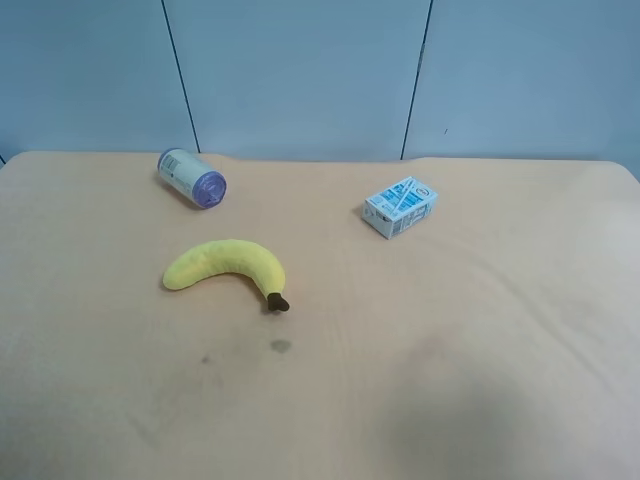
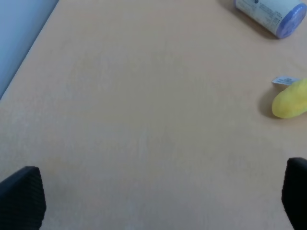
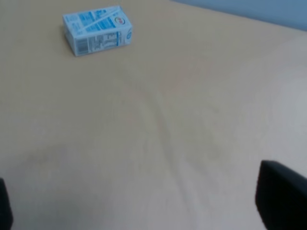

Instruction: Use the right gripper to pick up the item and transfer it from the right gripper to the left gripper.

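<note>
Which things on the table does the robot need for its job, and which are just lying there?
Needed for the job:
- plush banana
- right gripper, open
- left gripper, open

Just lying about:
- blue-and-white carton
- purple-lidded can, on its side

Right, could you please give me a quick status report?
Both jaws open, holding nothing. Plush banana lying on table, untouched. Can and carton stand apart from it.

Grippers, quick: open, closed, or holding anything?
Left gripper: open, holding nothing.
Right gripper: open, holding nothing.
</note>
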Robot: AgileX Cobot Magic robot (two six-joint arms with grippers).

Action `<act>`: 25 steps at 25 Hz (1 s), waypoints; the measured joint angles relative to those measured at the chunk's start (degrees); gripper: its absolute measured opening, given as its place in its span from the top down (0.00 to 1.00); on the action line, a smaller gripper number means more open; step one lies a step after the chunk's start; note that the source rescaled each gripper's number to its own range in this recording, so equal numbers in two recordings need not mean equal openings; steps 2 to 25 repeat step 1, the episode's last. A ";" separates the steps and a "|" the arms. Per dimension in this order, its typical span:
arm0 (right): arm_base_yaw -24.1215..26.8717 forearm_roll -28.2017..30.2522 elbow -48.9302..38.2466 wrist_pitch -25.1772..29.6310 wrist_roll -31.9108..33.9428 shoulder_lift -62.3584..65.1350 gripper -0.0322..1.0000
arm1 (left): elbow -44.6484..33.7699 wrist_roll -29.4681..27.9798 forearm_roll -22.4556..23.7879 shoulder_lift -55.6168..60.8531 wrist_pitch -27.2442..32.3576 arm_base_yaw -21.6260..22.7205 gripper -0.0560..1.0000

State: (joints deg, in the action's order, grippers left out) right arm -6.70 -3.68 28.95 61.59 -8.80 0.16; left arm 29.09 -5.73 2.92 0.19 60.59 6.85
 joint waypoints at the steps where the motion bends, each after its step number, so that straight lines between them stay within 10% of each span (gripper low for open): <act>1: 0.00 0.00 0.00 0.00 0.00 0.00 0.00 | 0.00 0.00 -0.02 0.00 0.00 0.00 0.00; 25: 0.00 0.00 0.00 0.00 0.00 0.00 0.00 | 0.00 0.00 -0.02 0.00 0.00 0.00 0.00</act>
